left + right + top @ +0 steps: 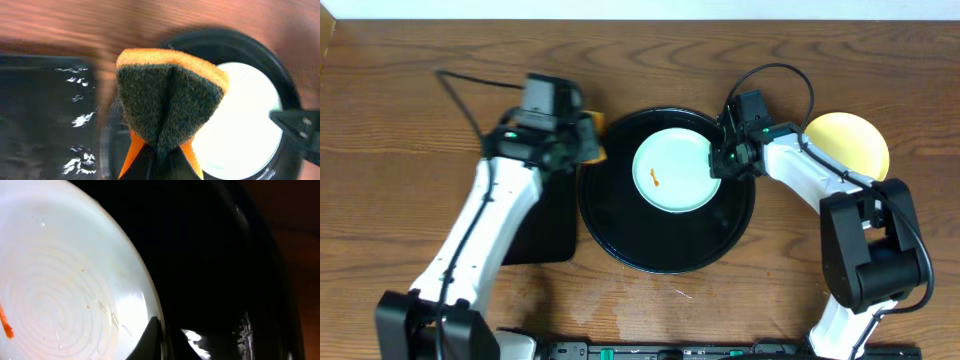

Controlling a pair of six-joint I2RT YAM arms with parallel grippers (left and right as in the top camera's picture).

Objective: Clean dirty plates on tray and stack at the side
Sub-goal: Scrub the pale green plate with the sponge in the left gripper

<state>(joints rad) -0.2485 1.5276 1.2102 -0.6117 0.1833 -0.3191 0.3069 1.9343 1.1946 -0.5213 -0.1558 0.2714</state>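
Note:
A pale mint-blue plate (pixel 676 172) with a small orange smear lies inside the round black tray (pixel 620 235). My right gripper (pixel 720 160) is shut on this plate's right rim; in the right wrist view the rim (pixel 100 280) sits between the dark fingers (pixel 161 340). A pale yellow plate (pixel 850 142) lies on the wood at the right. My left gripper (pixel 582 140) is shut on an orange sponge with a dark scouring face (pixel 170 100), held at the tray's left rim, beside the plate (pixel 240 125). I see only two plates.
A smaller rectangular black tray (pixel 545 225) lies left of the round tray, under the left arm. Brown wood-grain tabletop (pixel 400 150) surrounds both. A dark bar runs along the front edge (pixel 720 350).

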